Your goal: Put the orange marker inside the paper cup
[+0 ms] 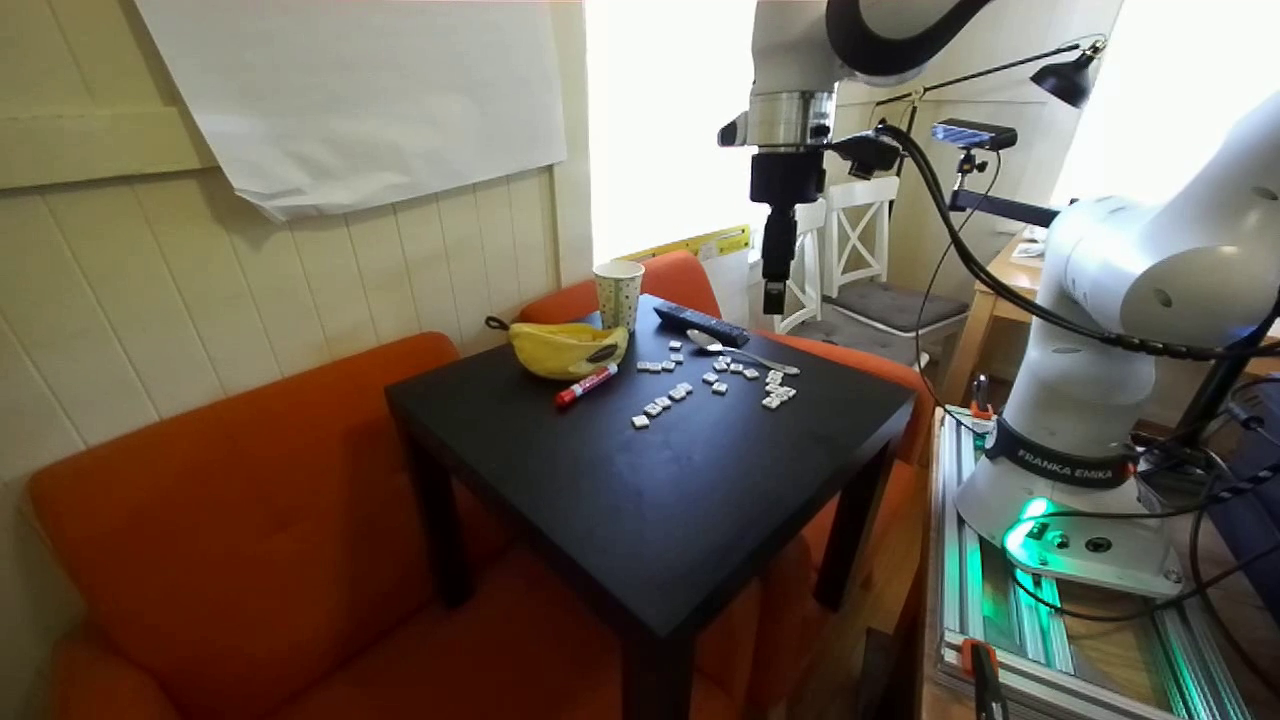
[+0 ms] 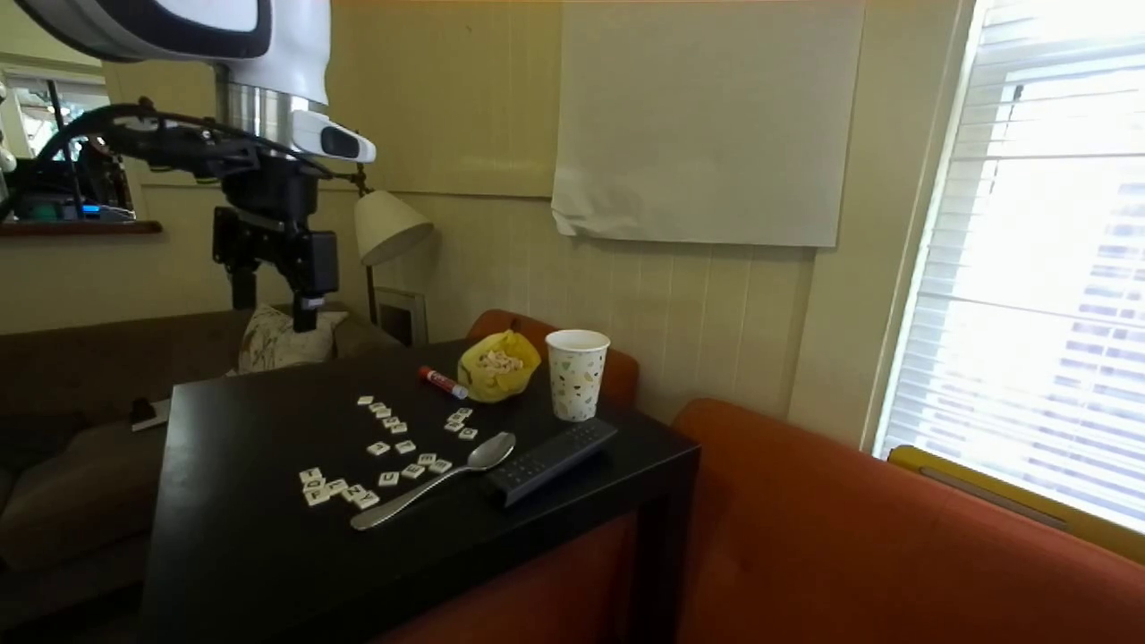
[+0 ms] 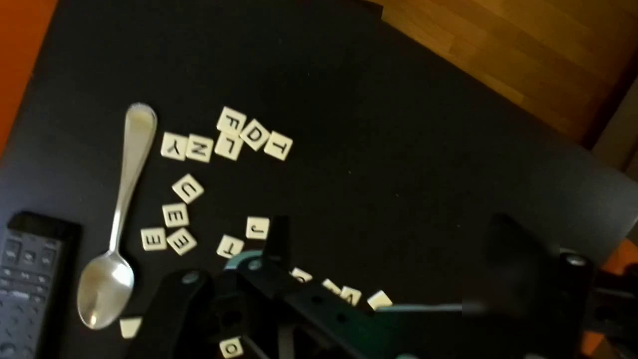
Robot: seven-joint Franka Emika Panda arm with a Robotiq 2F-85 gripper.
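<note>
Marker (image 2: 443,383), lying left of centre in an exterior view, should feel light, stiff and perhaps slippery, so bring your empty gripper (image 2: 275,307), jaws spread apart, down across its mid-barrel.

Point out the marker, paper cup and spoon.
Marker (image 1: 588,385): in an exterior view, on its barrel.
Paper cup (image 2: 577,379): in an exterior view, on its patterned side.
Spoon (image 3: 121,214): in the wrist view, on its handle.

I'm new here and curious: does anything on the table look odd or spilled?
The banana near the cup is, oddly, open like a bowl, holding pale bits. Tiles lie scattered near the spoon at mixed angles, as if tipped out. Nothing else stands out.
</note>
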